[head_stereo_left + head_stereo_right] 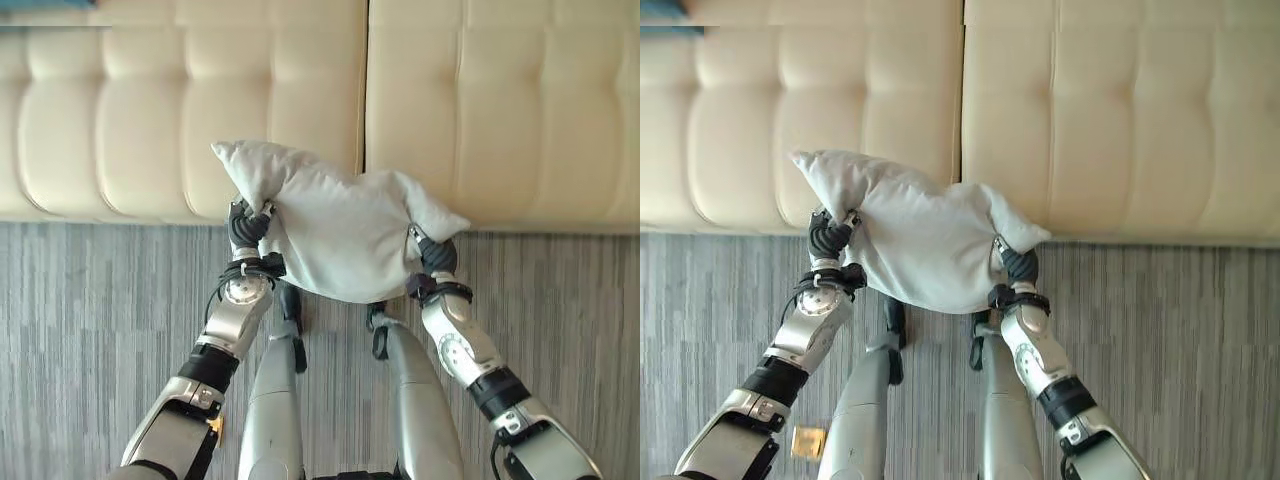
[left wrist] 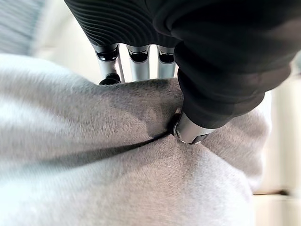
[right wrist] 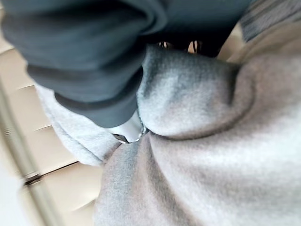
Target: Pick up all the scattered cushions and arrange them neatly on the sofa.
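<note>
Left hand: the left hand (image 1: 248,228) pinches the cushion at its 9 o'clock corner; in the left wrist view the thumb (image 2: 190,132) presses into the grey cloth and the fingers (image 2: 139,66) curl over the fold.
Right hand: the right hand (image 1: 432,252) grips the 3 o'clock corner, its thumb (image 3: 126,128) sunk into the fabric.
Cushion: the light grey cushion (image 1: 335,228) hangs between both hands, above the striped floor (image 1: 90,320) and partly over the front edge of the sofa.
Sofa: the cream sofa (image 1: 500,110) lies at 12 o'clock; the seam (image 1: 365,80) between its two seats runs just behind the cushion.
Step in hand: carrying the cushion to the sofa, I judge; it is not yet set down.
Next move: probably reach forward toward 12 o'clock, lower the cushion on a seat, then let go with both hands together so it lies straight.
</note>
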